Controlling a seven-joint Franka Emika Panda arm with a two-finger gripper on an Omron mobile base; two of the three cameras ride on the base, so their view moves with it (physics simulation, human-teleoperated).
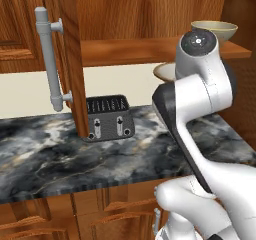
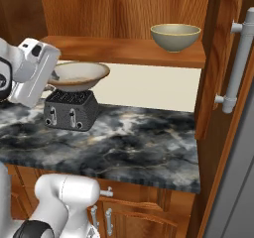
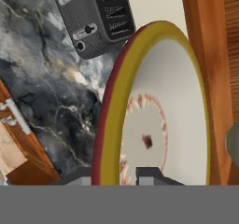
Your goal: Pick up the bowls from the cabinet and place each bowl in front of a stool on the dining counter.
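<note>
Gripping 1 bowl (image 2: pixel 77 76) rim w/ gripper (image 3: pixel 122 175), above toaster (image 2: pixel 70 110).

One bowl (image 2: pixel 79 76) is hanging in the air just above the toaster (image 2: pixel 70 110), with the gripper (image 2: pixel 53 78) closing on its rim at nine o'clock. A second bowl (image 2: pixel 175 36) is sitting on the cabinet (image 2: pixel 130 51) shelf, toward two o'clock from the first.

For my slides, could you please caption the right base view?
Gripper holds one bowl above the toaster; second bowl sits on cabinet shelf.
</note>
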